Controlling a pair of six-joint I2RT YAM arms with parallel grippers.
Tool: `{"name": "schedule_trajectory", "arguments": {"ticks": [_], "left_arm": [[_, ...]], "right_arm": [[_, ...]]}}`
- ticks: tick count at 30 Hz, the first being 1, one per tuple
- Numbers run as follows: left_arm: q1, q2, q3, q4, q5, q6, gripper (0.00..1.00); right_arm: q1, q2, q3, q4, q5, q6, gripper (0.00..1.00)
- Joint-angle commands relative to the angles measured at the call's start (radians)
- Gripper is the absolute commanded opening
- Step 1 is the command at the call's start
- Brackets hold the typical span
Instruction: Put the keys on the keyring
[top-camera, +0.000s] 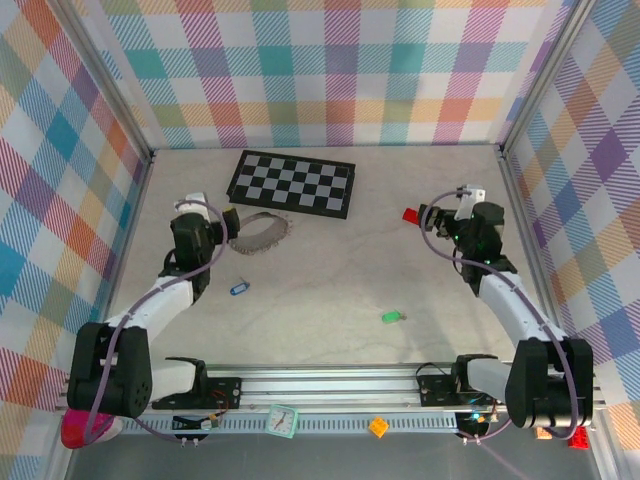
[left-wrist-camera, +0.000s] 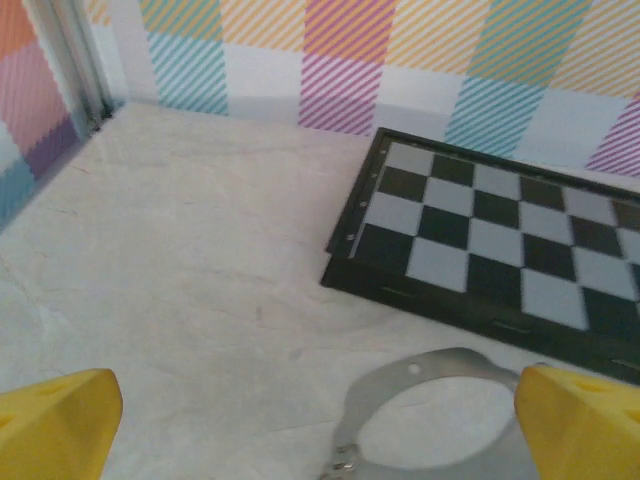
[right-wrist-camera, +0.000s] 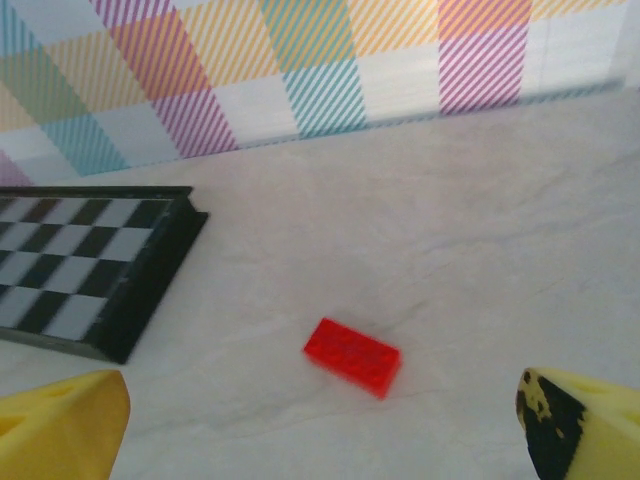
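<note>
Chequerboard beside keyring — red brick apart

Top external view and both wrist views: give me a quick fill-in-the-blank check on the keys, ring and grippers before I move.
The left gripper and the right gripper both have jaws standing ___.
The small key nearer the right arm has a ___ plastic head.
The broad flat grey metal keyring lies by the black-and-white chequered board, at the ___ gripper.
The flat brick ahead of the right gripper is ___.
Missing words: open; green; left; red.
</note>
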Motion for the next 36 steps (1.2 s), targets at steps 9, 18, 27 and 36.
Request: {"name": "schedule_trajectory", "arguments": {"ticks": [9, 18, 27, 36], "left_arm": [[0.012, 0.178, 0.322, -0.687, 0.202, -0.201, 0.94], [0.012, 0.319, 0.379, -0.756, 0.171, -0.165, 0.75], [0.012, 0.427, 0.432, -0.746, 0.197, -0.151, 0.67], [0.010, 0.516, 0.489, -0.751, 0.196, -0.162, 0.55]], "right_arm": [[0.155, -0.003, 0.102, -0.538, -0.185, 0.244, 0.86], [0.315, 0.034, 0.131, -0.567, -0.155, 0.276, 0.78], [0.350, 0.104, 0.172, -0.544, -0.128, 0.295, 0.76], [0.360, 0.123, 0.171, -0.540, -0.113, 0.298, 0.76]]}}
